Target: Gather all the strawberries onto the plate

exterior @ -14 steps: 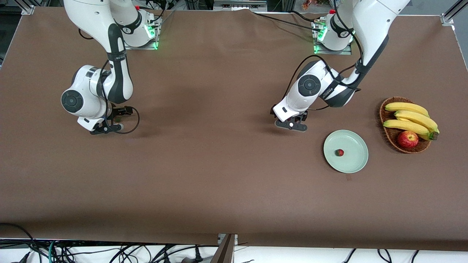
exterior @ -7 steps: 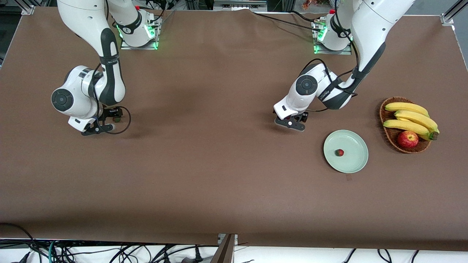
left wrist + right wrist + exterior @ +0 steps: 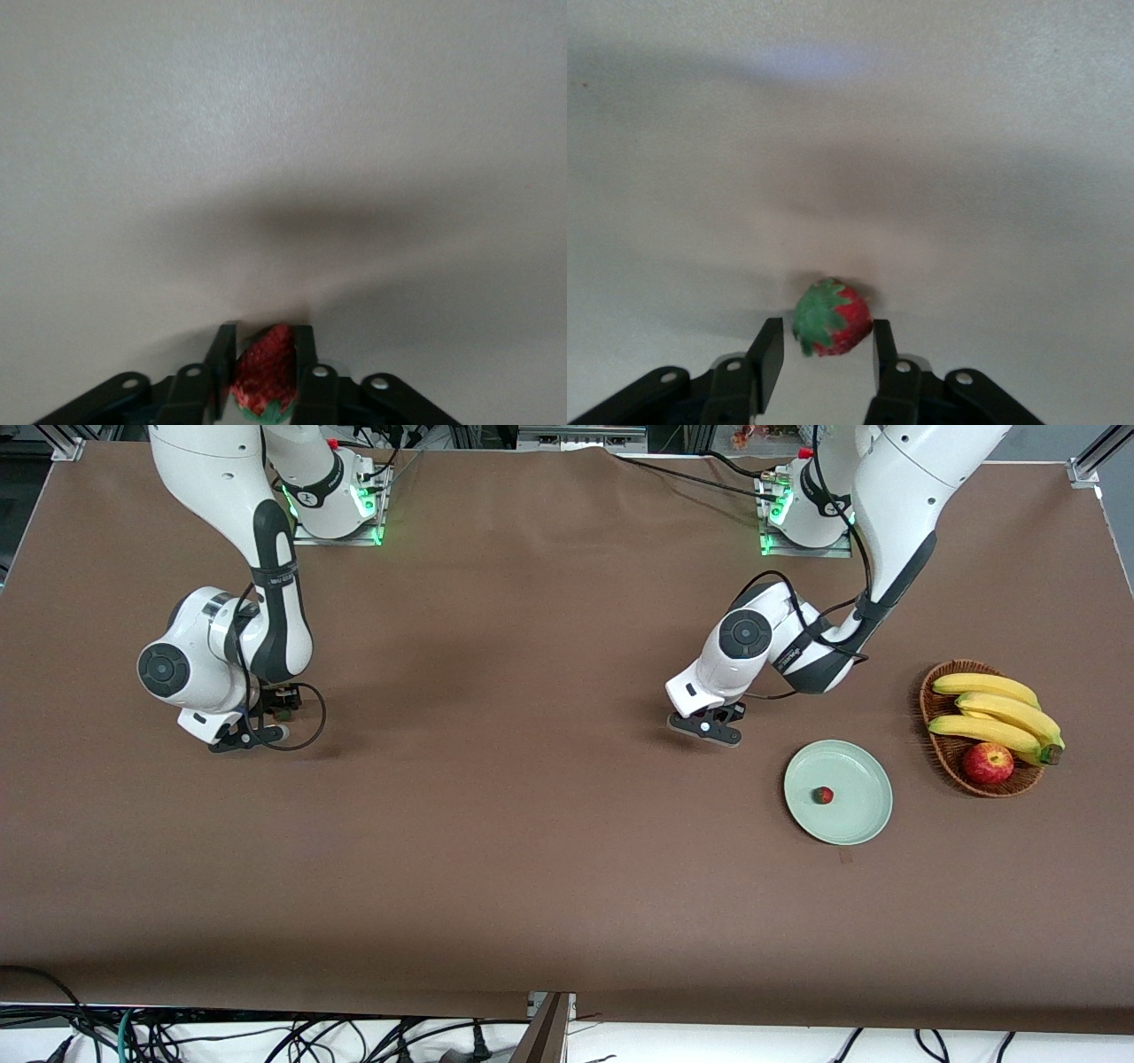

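Left gripper (image 3: 263,376) now pinches a strawberry (image 3: 262,381) near the plate (image 3: 864,822); right gripper (image 3: 821,359), seemingly slightly higher, spreads around another (image 3: 831,319).

brown wicker basket (image 3: 939,751) on the brown table cloth (image 3: 532,850) toward the left arm's end, three yellow bananas (image 3: 997,717) lying across it, red apple (image 3: 988,763) tucked beside them in the basket, tangled black cables (image 3: 266,1036) below the table's near edge
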